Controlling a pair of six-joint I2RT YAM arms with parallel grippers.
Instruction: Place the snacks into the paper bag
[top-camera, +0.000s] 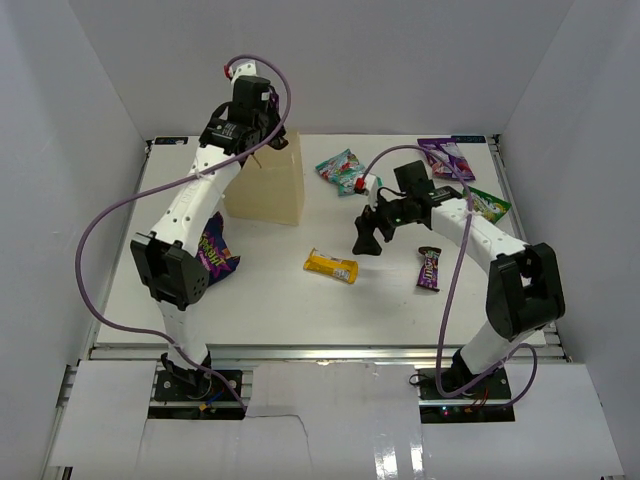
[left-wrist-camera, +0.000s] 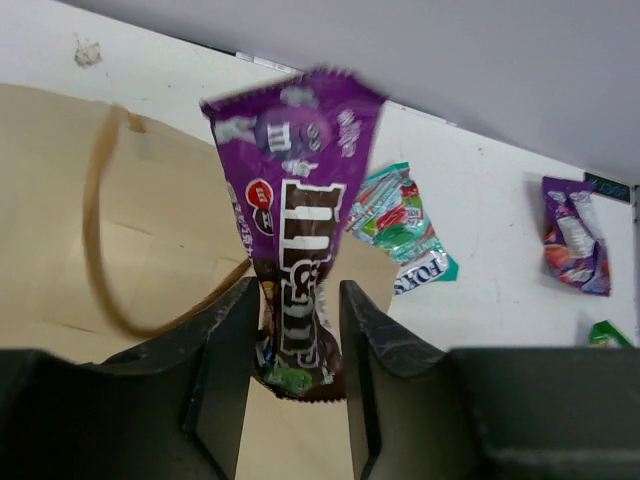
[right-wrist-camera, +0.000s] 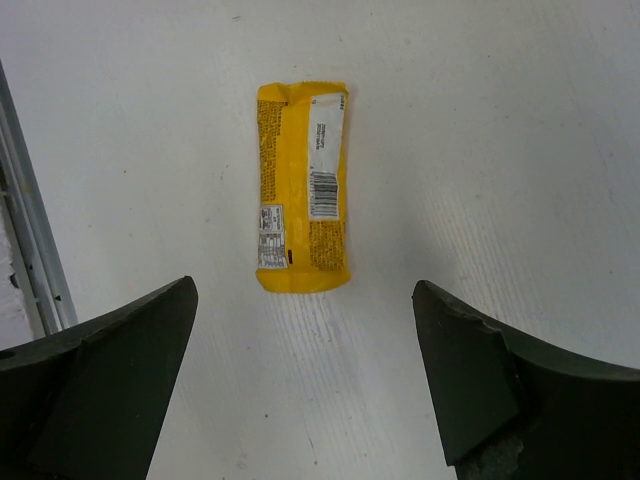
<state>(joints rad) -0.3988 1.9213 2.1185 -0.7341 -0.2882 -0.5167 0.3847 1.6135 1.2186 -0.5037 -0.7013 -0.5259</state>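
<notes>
I count 7 snacks and 1 bag. L gripper is over the bag's open top w/ a purple M&M's pack sticking out between its fingers. The pack fills the gap, so I can't tell if it's pinched or loose. R gripper is spread wide, holds nothing, and hovers over the yellow bar, which lies flat mid-table, clear of both fingers. Other 5 are on the table: chip bag partly under the L arm, teal pouch right of the bag, candy bar near the R arm, purple-white pack at the far right, green pack beside the R arm. A bag handle loops just left of the L fingers.
</notes>
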